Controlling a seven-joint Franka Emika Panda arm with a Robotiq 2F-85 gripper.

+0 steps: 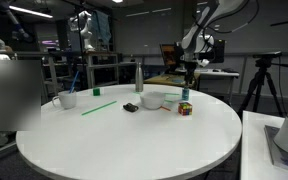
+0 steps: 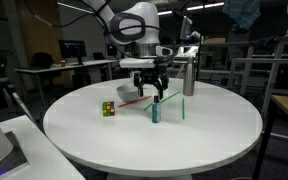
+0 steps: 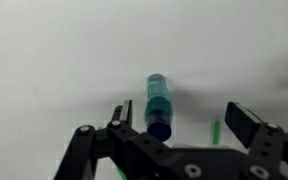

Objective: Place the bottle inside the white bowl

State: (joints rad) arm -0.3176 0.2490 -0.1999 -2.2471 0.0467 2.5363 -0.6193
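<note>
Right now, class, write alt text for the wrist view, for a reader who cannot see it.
A small teal-green bottle stands on a white table, seen from above between the two dark fingers of the open end effector.

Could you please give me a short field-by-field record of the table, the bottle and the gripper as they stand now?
surface: round white table
target: bottle, upright on the table, dark blue top
destination: white bowl, on the table, without the bottle in it
tool: gripper, open, above the bottle, no contact visible
others: tall grey bottle, white mug, colour cube
progress: bottle not yet grasped
</note>
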